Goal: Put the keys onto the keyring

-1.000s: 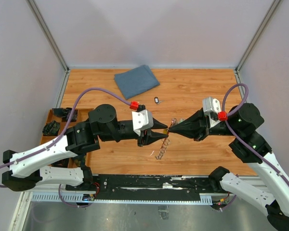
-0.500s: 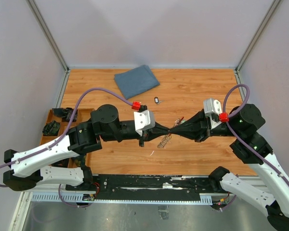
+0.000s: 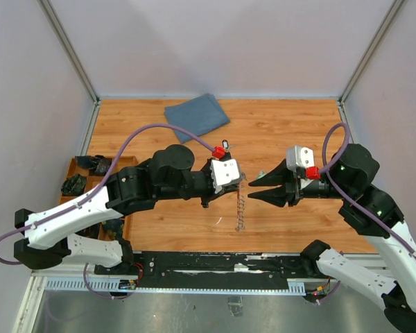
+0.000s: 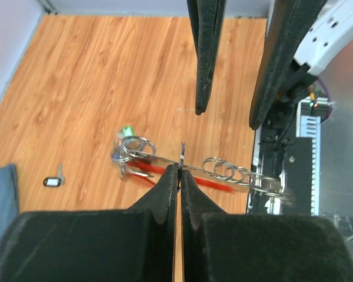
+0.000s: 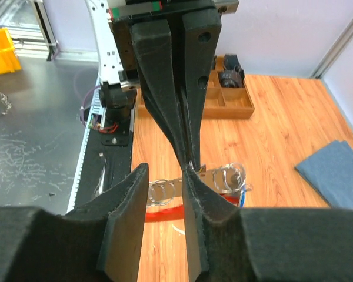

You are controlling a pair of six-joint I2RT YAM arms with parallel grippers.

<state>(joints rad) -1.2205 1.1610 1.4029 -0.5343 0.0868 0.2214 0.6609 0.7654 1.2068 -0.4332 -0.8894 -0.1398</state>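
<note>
- left tool (image 4: 179,170): closed, its tips pinching one thin ring of the keyring (image 4: 220,170); centre of the overhead frame.
- keyring: silvery chain of rings with a red loop. it is lifted off the worktop (image 3: 298,125), and the chain hangs straight down from the left tool (image 3: 240,182) in the overhead view.
- small green-and-blue piece (image 4: 125,131): at one end of the chain, too blurred to identify.
- right tool (image 3: 251,190): open, holding nothing, tips just right of the left tool's tips.
- loose key (image 4: 52,181): dark-rimmed head, flat on the worktop, lower left of the left wrist frame.
- blue cloth (image 3: 196,116): folded, upper centre.
- wooden tray (image 5: 232,110): compartmented, holding dark parts.
</note>
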